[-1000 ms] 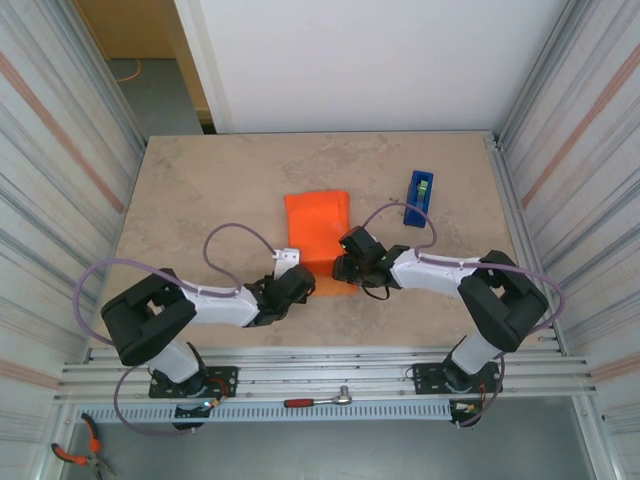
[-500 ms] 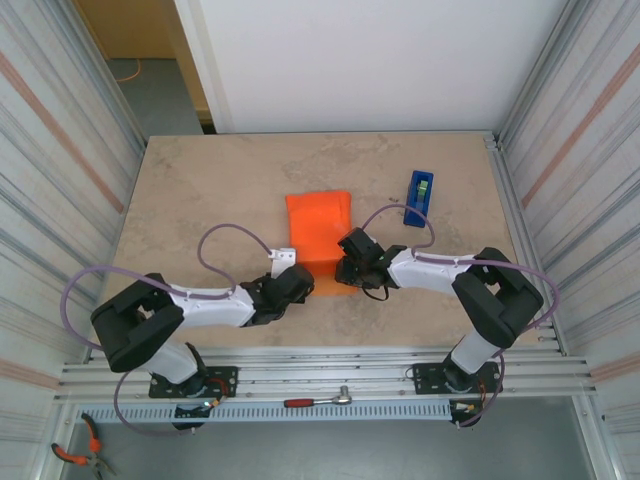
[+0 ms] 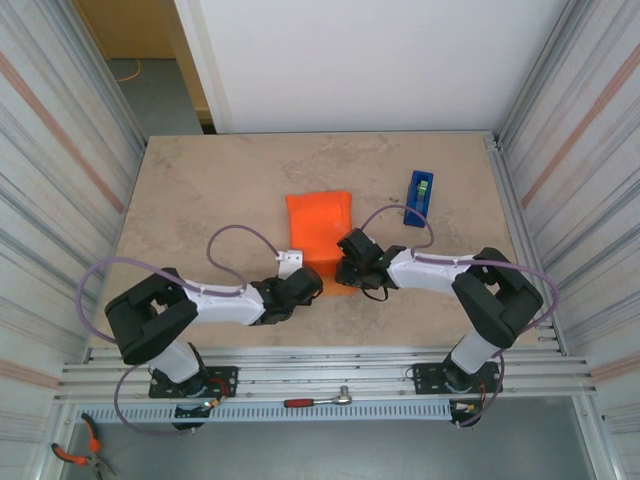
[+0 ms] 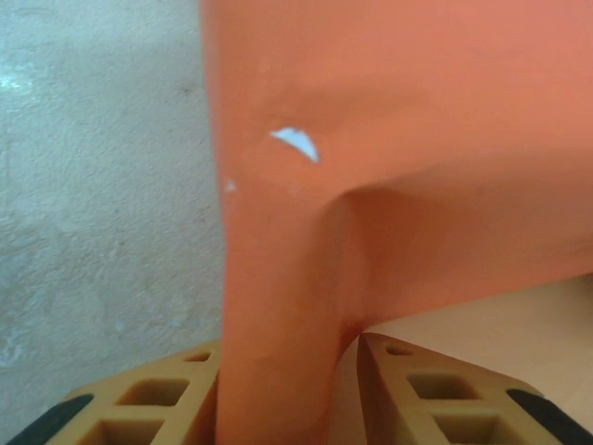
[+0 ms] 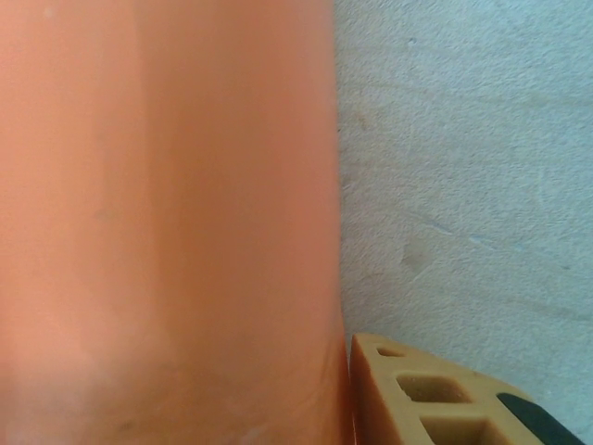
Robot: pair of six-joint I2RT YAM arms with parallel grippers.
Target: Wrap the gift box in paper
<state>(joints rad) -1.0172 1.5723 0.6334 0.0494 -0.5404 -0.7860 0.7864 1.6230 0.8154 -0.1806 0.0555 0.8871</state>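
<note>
Paper [image 4: 389, 139], plain orange, sits loosely in the left claw [image 4: 289, 357].

Overhead: bright, even, diffuse light; faint soft shadows on the mottled beige stone-look tabletop [image 3: 200, 190]; focus sharp. Wrist views: bright orange thin paper sheet [image 4: 417, 120] very close, defocused, its colour washed pale.

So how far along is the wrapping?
Done: the paper is already folded over into a narrow bundle mid-table. In hand: both arms work its near end, and a raised fold of it sits between the left jaws. Still to do: closing the ends and probably taping, since the blue tape dispenser stands untouched, off to the right.
</note>
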